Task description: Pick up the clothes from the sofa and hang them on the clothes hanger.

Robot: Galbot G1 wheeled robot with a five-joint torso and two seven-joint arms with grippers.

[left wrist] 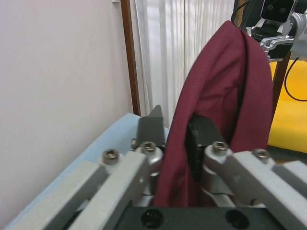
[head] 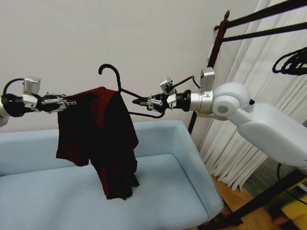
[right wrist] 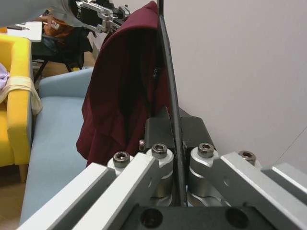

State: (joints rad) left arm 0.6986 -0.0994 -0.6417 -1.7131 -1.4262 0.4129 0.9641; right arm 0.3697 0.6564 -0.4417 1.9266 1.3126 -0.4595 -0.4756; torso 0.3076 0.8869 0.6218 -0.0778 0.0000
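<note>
left claw [head: 72, 101] grips shirt [head: 103, 143] (right claw [head: 139, 102]: hanger [right wrist: 170, 96])

A shirt [head: 98, 139] on a hanger [head: 109, 72] above the sofa [head: 163, 184], between left hand [head: 72, 102] and right hand [head: 139, 102]; rack [head: 217, 40] to the sofa's right.

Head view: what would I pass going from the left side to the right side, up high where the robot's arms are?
First the left gripper → the shirt it pinches → right gripper, holding the hanger → rack post → curtain.
</note>
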